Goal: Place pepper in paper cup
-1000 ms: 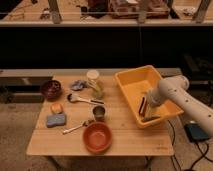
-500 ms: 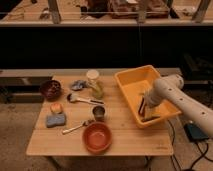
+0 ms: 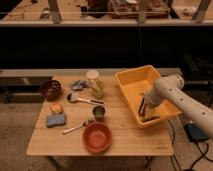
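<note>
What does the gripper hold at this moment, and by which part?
Nothing that can be seen: the gripper hangs open inside the yellow bin, above the dark sticks. The pepper lies by the paper cup.

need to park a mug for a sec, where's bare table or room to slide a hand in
Bare wood: the front right corner, between the orange bowl and the yellow bin; also the front left corner, below the sponge. Crowded around the paper cup and pepper. The gripper is inside the bin.
</note>
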Controlling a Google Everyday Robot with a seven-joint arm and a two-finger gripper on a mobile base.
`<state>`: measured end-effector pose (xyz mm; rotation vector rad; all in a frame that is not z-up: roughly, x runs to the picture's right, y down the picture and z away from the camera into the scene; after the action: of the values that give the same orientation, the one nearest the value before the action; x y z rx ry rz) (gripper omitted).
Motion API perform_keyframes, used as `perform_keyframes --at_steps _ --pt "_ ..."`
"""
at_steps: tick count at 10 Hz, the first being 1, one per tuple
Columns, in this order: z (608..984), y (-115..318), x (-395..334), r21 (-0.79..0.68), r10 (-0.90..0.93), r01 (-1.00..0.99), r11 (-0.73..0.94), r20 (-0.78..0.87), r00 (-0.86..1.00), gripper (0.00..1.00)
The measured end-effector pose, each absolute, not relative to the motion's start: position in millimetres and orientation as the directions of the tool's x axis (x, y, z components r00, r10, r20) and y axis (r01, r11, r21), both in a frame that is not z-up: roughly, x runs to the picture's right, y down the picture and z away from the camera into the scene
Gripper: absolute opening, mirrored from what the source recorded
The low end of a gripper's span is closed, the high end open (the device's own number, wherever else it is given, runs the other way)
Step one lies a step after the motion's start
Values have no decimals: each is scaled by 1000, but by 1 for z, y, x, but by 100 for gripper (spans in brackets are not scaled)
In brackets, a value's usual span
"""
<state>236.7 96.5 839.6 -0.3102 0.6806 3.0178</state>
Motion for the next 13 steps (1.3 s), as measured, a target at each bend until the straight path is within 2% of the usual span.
perform_keyframes --at_steps 7,10,13 --pt "840 96 239 433 -25 -60 -899 -188 -982 80" --pt "835 98 250 510 -172 148 -848 0 -985 80" --pt "811 116 270 512 -326 389 -765 213 -921 80"
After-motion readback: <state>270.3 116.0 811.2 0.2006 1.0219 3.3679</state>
